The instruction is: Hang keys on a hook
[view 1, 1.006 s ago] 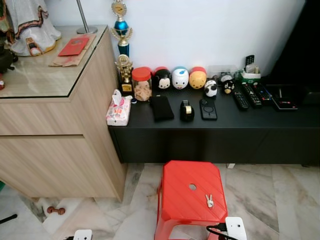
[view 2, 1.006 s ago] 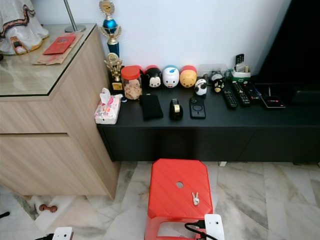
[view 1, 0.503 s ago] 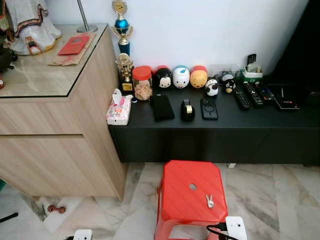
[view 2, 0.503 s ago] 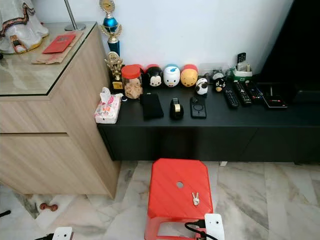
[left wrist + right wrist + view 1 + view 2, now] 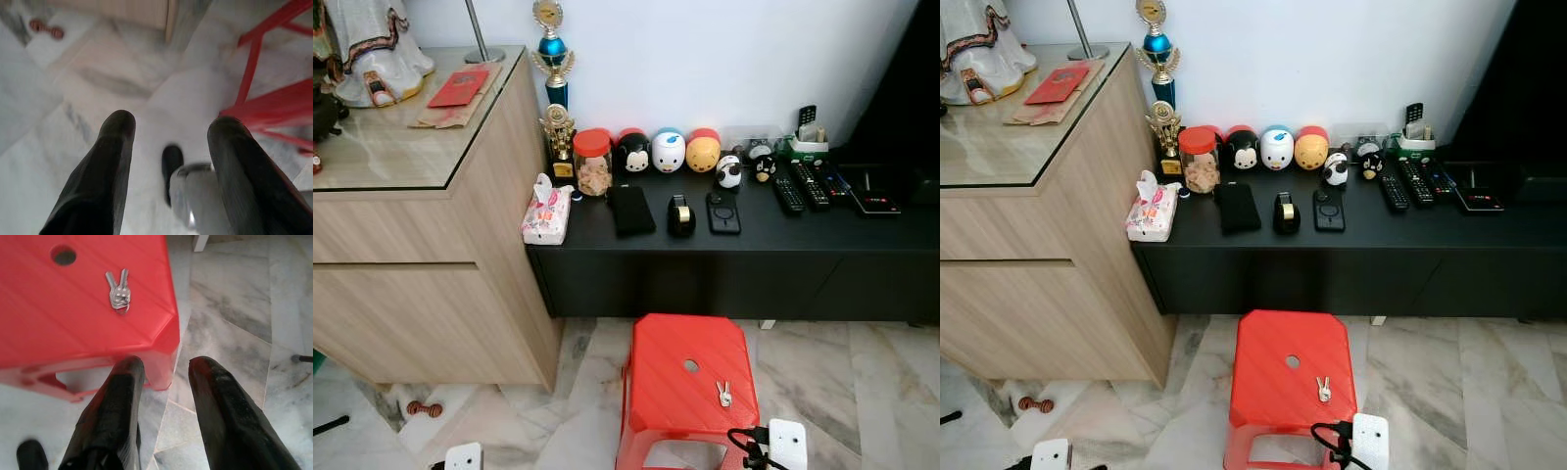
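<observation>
A small bunch of silver keys (image 5: pixel 723 394) lies on the top of a red plastic stool (image 5: pixel 677 377), near its front right corner and just right of the stool's centre hole. In the right wrist view my right gripper (image 5: pixel 166 364) is open and empty. It hangs over the marble floor just off the stool's corner, with the keys (image 5: pixel 119 290) a short way beyond its fingertips. My right wrist (image 5: pixel 787 443) shows at the stool's front right. My left gripper (image 5: pixel 171 125) is open and empty, high over the floor to the left of the stool's legs.
A low black console (image 5: pixel 862 245) runs along the white wall behind the stool, carrying a jar, toy figures, phones and remotes. A tall wooden cabinet (image 5: pixel 421 294) stands at the left. A small red dumbbell (image 5: pixel 424 410) lies on the marble floor (image 5: pixel 862 382).
My right wrist has shifted slightly to the right beside the stool, and my left wrist has slid a little to the left. The keys and stool have not moved.
</observation>
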Motion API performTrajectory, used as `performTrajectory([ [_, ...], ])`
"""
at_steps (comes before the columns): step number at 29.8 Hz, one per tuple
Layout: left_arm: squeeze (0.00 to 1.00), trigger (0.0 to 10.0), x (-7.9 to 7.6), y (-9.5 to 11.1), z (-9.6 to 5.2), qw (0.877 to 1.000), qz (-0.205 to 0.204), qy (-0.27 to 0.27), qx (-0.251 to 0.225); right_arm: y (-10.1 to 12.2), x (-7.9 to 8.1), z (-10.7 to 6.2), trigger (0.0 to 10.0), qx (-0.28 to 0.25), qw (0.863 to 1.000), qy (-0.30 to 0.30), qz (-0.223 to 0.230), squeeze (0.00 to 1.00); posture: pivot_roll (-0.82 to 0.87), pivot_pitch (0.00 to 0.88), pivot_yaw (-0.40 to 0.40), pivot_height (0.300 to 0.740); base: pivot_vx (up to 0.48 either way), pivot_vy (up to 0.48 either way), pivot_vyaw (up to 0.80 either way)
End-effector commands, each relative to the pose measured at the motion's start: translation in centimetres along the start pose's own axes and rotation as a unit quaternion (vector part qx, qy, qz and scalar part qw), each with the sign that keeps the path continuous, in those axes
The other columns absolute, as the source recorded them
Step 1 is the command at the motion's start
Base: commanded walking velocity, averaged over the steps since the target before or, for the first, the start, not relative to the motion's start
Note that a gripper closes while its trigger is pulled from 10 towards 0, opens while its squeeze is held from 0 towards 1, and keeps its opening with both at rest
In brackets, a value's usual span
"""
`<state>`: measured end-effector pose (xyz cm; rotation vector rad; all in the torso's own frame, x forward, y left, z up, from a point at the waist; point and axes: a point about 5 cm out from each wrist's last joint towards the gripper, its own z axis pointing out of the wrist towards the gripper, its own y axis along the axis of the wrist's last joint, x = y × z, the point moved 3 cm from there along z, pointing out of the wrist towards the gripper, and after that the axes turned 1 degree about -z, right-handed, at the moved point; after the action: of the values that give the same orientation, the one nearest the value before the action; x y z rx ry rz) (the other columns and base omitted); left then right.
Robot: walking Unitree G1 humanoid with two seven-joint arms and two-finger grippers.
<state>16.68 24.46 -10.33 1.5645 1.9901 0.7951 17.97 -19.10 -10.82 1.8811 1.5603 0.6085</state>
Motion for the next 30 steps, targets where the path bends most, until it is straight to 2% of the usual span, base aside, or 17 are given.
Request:
performTrajectory([
  [1, 0.0, 10.0, -0.1, -0.2, -0.2, 1.0, -0.002, -0.007, -0.008, 3.0, -0.7, 0.9, 10.0, -0.041, 0.999, -0.001, 0.009, 0.0, -0.09, 0.036, -0.007, 0.74, 0.0, 0.0, 0.0],
  [2, 0.0, 10.0, -0.2, 0.0, -0.2, 1.0, 0.007, -0.013, -0.013, 7.0, -1.5, 1.8, 10.0, -0.089, 0.996, 0.0, 0.008, 0.0, -0.09, 0.037, -0.007, 0.74, 0.0, 0.0, 0.0],
  [3, 0.0, 10.0, -0.2, 0.1, -0.2, 1.0, 0.01, -0.015, -0.017, 7.9, -1.6, 2.0, 10.0, -0.098, 0.995, -0.001, 0.009, 0.0, -0.09, 0.037, -0.007, 0.74, 0.0, 0.0, 0.0],
  [10, 0.0, 10.0, -0.3, 0.4, -0.3, 0.999, 0.013, -0.021, -0.037, 8.4, -1.9, 1.7, 10.0, -0.127, 0.992, 0.004, 0.021, 0.0, -0.1, 0.042, -0.011, 0.74, 0.0, 0.0, 0.0],
  [14, 0.0, 10.0, -0.3, 0.4, -0.4, 0.999, 0.017, -0.02, -0.04, 9.0, -1.5, 1.6, 10.0, -0.147, 0.989, 0.014, 0.014, 0.0, -0.1, 0.04, -0.016, 0.74, 0.0, 0.0, 0.0],
  [21, 0.0, 10.0, -0.3, 0.6, -0.5, 0.998, 0.002, -0.02, -0.06, 10.6, -0.5, 1.5, 10.0, -0.181, 0.983, 0.036, 0.012, 0.0, -0.08, 0.035, -0.029, 0.74, 0.0, 0.0, 0.0],
  [22, 0.0, 10.0, -1.2, 3.6, -0.1, 0.991, 0.006, -0.035, -0.127, 10.8, -0.3, 1.4, 10.0, -0.185, 0.982, 0.042, 0.012, 0.0, -0.09, 0.028, -0.035, 0.74, 0.0, 0.0, 0.0],
  [23, 0.0, 10.0, -1.2, 3.6, -0.1, 0.991, 0.006, -0.035, -0.127, 10.8, -0.3, 1.4, 10.0, -0.185, 0.982, 0.042, 0.012, 0.0, -0.09, 0.028, -0.035, 0.74, 0.0, 0.0, 0.0],
  [24, 0.0, 10.0, -2.5, 7.9, 0.1, 0.976, 0.019, -0.05, -0.212, 10.9, -0.1, 1.5, 10.0, -0.187, 0.981, 0.046, 0.012, 0.0, -0.09, 0.026, -0.038, 0.74, 0.0, 0.0, 0.0],
  [25, 0.0, 10.0, -4.1, 12.3, -0.4, 0.954, 0.041, -0.064, -0.29, 11.0, 0.3, 1.5, 10.0, -0.187, 0.981, 0.054, 0.012, 0.0, -0.07, 0.016, -0.042, 0.74, 0.0, 0.0, 0.0],
  [26, 0.0, 10.0, -5.5, 15.5, -1.3, 0.935, 0.051, -0.074, -0.344, 11.2, 0.8, 1.5, 10.0, -0.189, 0.98, 0.062, 0.011, 0.0, -0.07, 0.011, -0.042, 0.74, 0.0, 0.0, 0.0],
  [28, 0.0, 10.0, -5.5, 15.5, -1.3, 0.935, 0.051, -0.074, -0.344, 11.2, 0.8, 1.5, 10.0, -0.189, 0.98, 0.062, 0.011, 0.0, -0.07, 0.011, -0.042, 0.74, 0.0, 0.0, 0.0],
  [29, 0.0, 10.0, -6.9, 17.9, -2.6, 0.916, 0.044, -0.092, -0.388, 11.1, 1.5, 1.5, 10.0, -0.182, 0.98, 0.076, 0.009, 0.0, -0.09, 0.0, -0.036, 0.74, 0.0, 0.0, 0.0],
  [30, 0.0, 10.0, -7.0, 18.2, -2.8, 0.913, 0.037, -0.099, -0.395, 11.1, 1.7, 1.6, 10.0, -0.178, 0.981, 0.079, 0.009, 0.0, -0.09, 0.0, -0.036, 0.74, 0.0, 0.0, 0.0],
])
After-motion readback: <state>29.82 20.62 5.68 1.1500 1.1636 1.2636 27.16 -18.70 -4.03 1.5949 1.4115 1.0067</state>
